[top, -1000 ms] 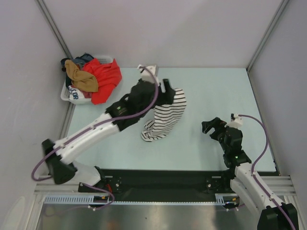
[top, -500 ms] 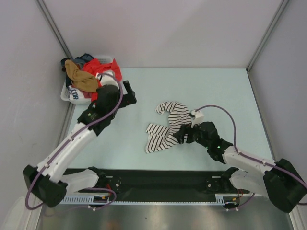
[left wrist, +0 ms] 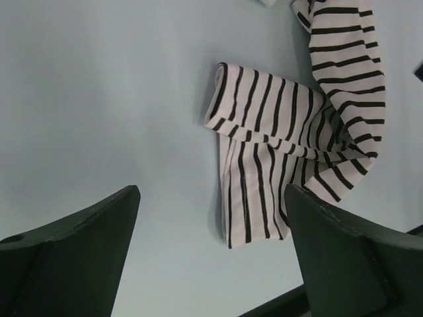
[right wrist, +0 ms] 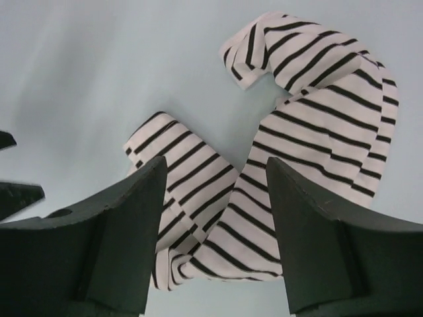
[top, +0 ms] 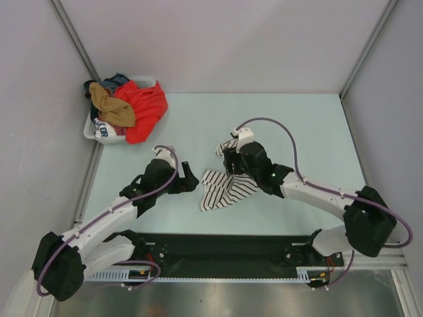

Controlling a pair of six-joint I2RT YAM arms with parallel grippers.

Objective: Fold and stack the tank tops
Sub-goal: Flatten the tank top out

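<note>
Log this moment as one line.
striped tank top: crumpled on table | left gripper: open, beside it | right gripper: open, over it

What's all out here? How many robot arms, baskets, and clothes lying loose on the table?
Robot arms: 2, the left arm and the right arm
Laundry baskets: 1, the white basket
Clothes loose on the table: 1, the striped tank top
Total: 4

place: robot lab cell | cues: grey panel walls (top: 231, 39); metal frame posts (top: 76, 39); black arm-mounting rail (top: 225, 247)
</note>
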